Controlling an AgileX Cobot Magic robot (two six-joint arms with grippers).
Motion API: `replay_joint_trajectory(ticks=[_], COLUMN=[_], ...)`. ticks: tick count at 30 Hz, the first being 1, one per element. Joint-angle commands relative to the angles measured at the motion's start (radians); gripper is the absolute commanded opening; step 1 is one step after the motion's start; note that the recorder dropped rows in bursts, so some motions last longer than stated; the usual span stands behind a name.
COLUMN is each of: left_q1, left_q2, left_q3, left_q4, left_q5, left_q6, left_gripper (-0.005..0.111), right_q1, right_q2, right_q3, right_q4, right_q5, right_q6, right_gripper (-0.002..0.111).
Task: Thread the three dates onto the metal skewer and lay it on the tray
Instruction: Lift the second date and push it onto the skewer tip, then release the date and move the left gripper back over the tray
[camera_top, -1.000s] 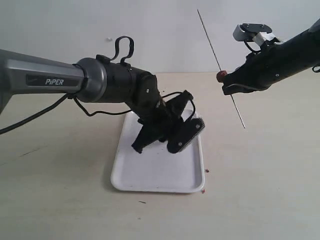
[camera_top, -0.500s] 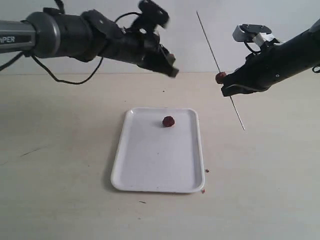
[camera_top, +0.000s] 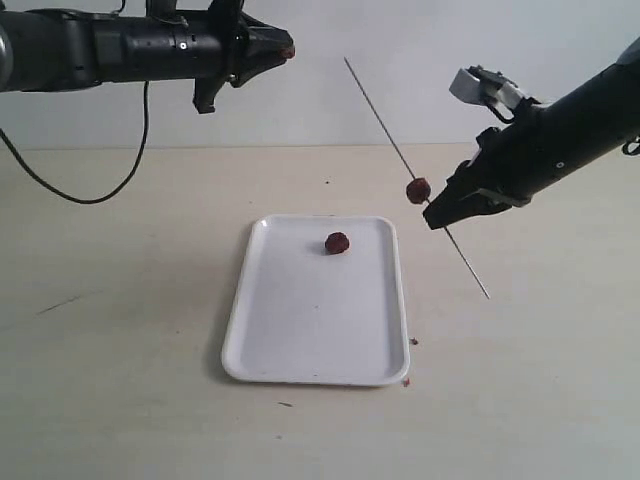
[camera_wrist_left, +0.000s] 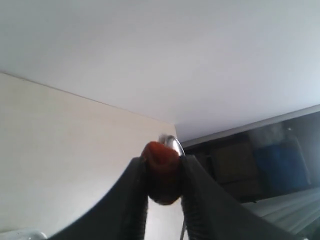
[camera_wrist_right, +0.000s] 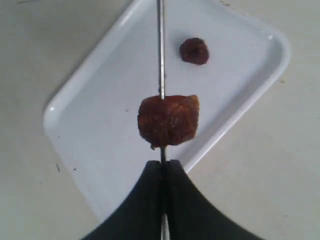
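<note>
My right gripper (camera_top: 436, 217) is shut on the metal skewer (camera_top: 385, 125), which slants up to the left in the air right of the tray. One date (camera_top: 418, 190) is threaded on it just above the jaws; the right wrist view shows this date (camera_wrist_right: 168, 120) on the rod (camera_wrist_right: 161, 47) right at the gripper (camera_wrist_right: 163, 163). A second date (camera_top: 337, 242) lies loose on the white tray (camera_top: 300, 350), near its far end. My left gripper (camera_top: 284, 49) is raised high at the upper left, shut on the third date (camera_wrist_left: 161, 172).
The pale wooden table (camera_top: 120, 300) stretches around the tray. A few dark crumbs (camera_top: 406, 380) lie by the tray's near right corner. A white wall stands behind the table.
My left gripper has risen from the tray with a date and swung up and left. The right gripper has tilted the skewer further left and lowered it slightly.
</note>
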Motion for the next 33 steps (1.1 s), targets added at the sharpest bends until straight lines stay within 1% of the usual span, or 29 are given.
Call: replay_joint_trajectory(ticks=[1,5,9,19,28,33], left_q1=[0.007,-0.006,-0.005,-0.016,-0.017,-0.052], left_q2=[0.001,0.001,0.001,0.001,0.001,0.001], left_q3=[-0.007,-0.007,-0.007,-0.007,-0.007,-0.007], left_q4=[-0.003,-0.003,0.007,0.058,0.059,0.059], left_q5=[0.074,0.071,0.073,0.080,0.145,0.150], left_q6=[-0.029,-0.029,-0.029,-0.029,-0.026,-0.017], left_gripper=[0.023,0.023,0.023,0.023,0.023,0.023], right_q1=[0.009,0.031,0.049,0.051,0.051,0.051], right_q2=[-0.005,-0.005,-0.005,-0.003,-0.003,-0.003], right_q3=[0.000,0.000,0.000,0.000,0.000,0.000], right_q4=[-0.002,-0.009,-0.005,0.013,0.013,0.018], right_q5=[0.075,0.085,0.060,0.010,0.004,-0.010], right_q6=[-0.024,-0.036,-0.046,-0.046,-0.046,-0.046], right_gripper=[0.000,0.000,0.000,0.000,0.000,0.000])
